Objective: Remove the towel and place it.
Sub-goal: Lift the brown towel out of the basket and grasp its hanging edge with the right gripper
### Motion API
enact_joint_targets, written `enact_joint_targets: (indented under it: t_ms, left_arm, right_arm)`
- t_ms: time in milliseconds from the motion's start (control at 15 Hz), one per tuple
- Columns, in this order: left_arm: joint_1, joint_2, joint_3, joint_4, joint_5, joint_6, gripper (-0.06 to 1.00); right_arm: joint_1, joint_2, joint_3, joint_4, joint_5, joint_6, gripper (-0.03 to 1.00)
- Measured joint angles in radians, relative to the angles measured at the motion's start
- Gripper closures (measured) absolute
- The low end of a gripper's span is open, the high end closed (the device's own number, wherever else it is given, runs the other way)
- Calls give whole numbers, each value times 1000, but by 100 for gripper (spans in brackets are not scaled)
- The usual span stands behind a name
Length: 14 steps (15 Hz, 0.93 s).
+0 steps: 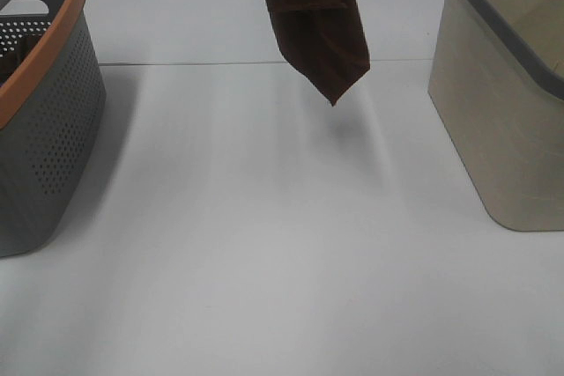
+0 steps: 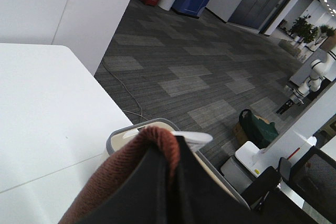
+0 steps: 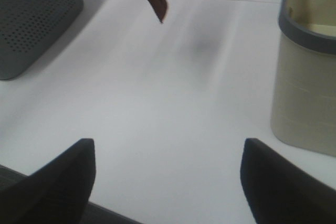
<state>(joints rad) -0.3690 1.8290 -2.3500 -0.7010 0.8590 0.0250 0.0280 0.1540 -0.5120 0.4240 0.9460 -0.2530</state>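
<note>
Pinched tight in the left gripper (image 2: 173,156): 1 bunched fold of the towel (image 1: 315,19), bulging just past the closed jaws in the left wrist view. Hanging free from there, clear of the white table (image 1: 264,261), lowest corner pointing down, between 2 baskets: grey perforated basket (image 1: 44,129) with orange rim on the left, beige basket (image 1: 502,112) on the right. Spread wide and holding nothing: right gripper (image 3: 169,148), high over the table, well apart from the towel.
</note>
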Motion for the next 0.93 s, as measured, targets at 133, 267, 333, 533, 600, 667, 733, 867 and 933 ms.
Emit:
enact_joint_targets:
  t_ms: [133, 267, 333, 533, 600, 667, 733, 867, 933]
  left_arm:
    - [-25, 0, 0, 7, -8, 0, 94]
    - [-47, 0, 0, 16, -19, 0, 94]
    - [-53, 0, 0, 24, -19, 0, 94]
    - [-62, 21, 0, 29, -10, 0, 94]
    - [-65, 33, 0, 29, -7, 0, 94]
    - [-65, 49, 0, 29, 2, 0, 94]
    - [-65, 65, 0, 29, 6, 0, 94]
    - [-66, 86, 0, 23, 8, 0, 94]
    - [-66, 97, 0, 0, 8, -1, 94]
  right_arm:
    - [14, 93, -1, 132, -69, -122, 24]
    - [20, 206, -2, 235, -130, -254, 27]
    - [20, 264, -2, 290, -149, -318, 30]
    - [20, 416, -20, 477, -179, -580, 39]
    - [20, 467, -31, 527, -190, -650, 39]
    - [20, 525, -49, 576, -194, -713, 40]
    - [20, 575, -68, 630, -198, -767, 40]
    - [20, 670, -108, 709, -205, -850, 40]
    - [20, 754, -153, 733, -209, -876, 40]
